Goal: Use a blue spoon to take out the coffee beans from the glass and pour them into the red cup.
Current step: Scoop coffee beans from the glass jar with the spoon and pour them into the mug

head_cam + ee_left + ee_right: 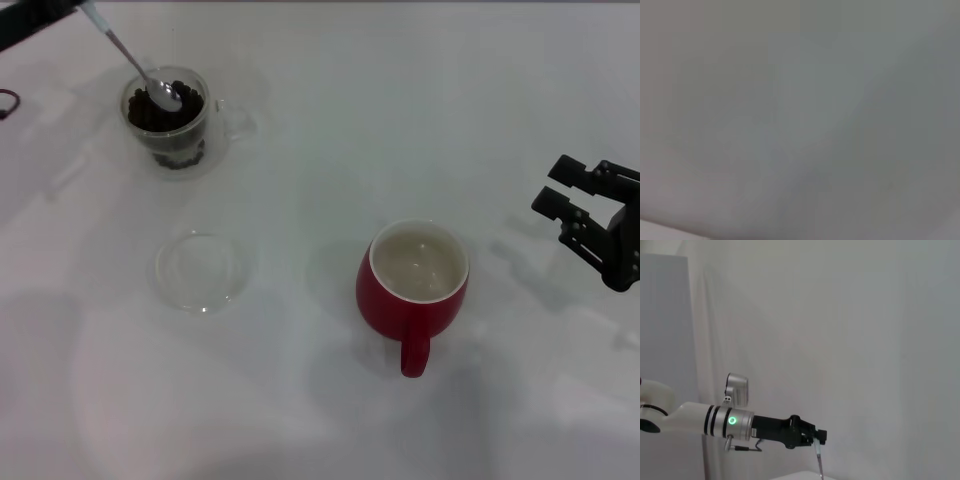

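Observation:
The glass (167, 118) stands at the far left of the table, full of coffee beans (150, 113). The blue spoon (128, 58) slants down into it, its metal bowl (165, 95) resting on the beans. My left gripper (72, 8) is at the top left corner, shut on the spoon's handle. It also shows far off in the right wrist view (816, 439), with the spoon (818, 462) hanging below it. The red cup (412, 292) stands right of centre, white inside, handle toward me. My right gripper (560, 190) hovers open and empty at the right edge.
A flat clear round dish (203, 270) lies on the white table (300, 150) in front of the glass. A dark cable loop (8, 103) lies at the left edge. The left wrist view shows only a plain grey surface.

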### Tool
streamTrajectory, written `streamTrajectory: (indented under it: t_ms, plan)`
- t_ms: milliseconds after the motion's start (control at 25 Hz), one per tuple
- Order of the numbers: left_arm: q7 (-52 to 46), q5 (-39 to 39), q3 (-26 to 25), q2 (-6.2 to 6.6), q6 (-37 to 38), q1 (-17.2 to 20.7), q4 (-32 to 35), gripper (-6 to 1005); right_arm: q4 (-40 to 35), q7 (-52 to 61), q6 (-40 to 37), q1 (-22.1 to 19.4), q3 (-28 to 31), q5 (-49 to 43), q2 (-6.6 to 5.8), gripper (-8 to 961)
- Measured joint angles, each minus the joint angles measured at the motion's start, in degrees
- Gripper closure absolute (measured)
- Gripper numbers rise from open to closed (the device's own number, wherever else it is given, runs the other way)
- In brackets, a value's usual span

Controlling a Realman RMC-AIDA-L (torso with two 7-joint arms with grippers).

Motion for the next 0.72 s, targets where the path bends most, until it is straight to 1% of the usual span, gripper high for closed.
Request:
streamTrajectory:
  t_ms: [160, 240, 360, 520, 720]
  plan:
    - [2.0, 0.1, 0.0, -0.97, -3.2, 0.2, 0.9, 874, 0.0, 0.6, 0.0, -0.4, 0.0, 0.0, 0.0, 577]
    - [2.8, -0.2, 0.0, -1.69, -4.8, 0.4, 1.1, 875, 0.0, 0.8, 0.0, -0.8, 0.0, 0.0, 0.0, 577]
    - [3.0, -0.3, 0.0, -2.33, -5.9, 0.7, 1.1, 876, 0.1, 1.0, 0.0, -1.1, 0.0, 0.0, -0.04, 577]
    - [2.5, -1.4, 0.0, -2.53, -5.7, 1.7, 1.4, 875, 0.1, 1.2, 0.0, -1.1, -0.1, 0.0, -0.1, 577]
    - [0.2, -5.0, 0.0, -2.16, -4.9, 3.7, 2.8, 875, 0.2, 1.2, 0.5, -1.1, 0.0, 0.0, -0.09, 577]
